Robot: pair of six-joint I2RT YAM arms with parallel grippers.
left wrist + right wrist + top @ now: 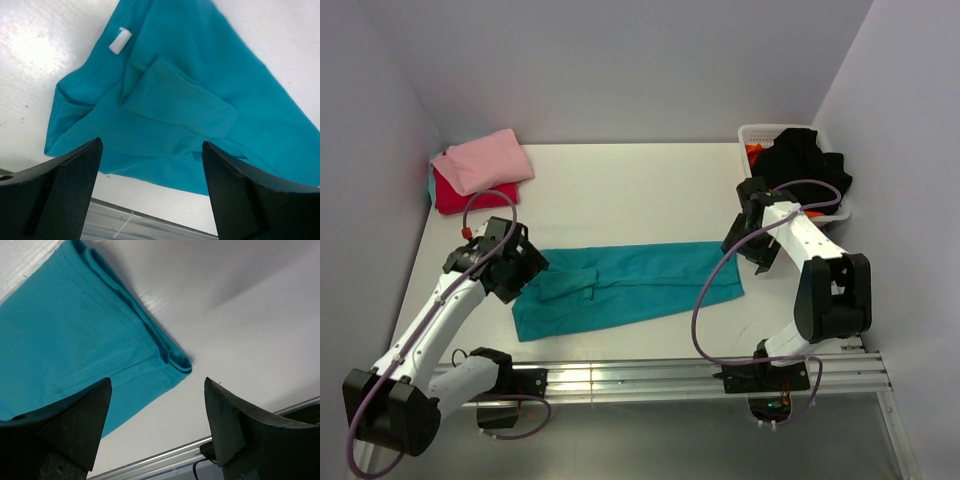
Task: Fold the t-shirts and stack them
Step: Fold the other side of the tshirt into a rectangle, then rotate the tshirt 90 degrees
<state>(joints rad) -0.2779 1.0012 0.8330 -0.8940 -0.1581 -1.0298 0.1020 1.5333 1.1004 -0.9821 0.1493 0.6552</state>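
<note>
Your left gripper and right gripper are both spread wide and holding nothing over the 2 ends of the teal t-shirt lying folded lengthwise mid-table, with the pink t-shirt on the red t-shirt back left, and the black t-shirt and orange t-shirt in the white basket back right.

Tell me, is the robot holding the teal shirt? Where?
Nothing is held: left end effector and right end effector are open above the teal t-shirt.
</note>
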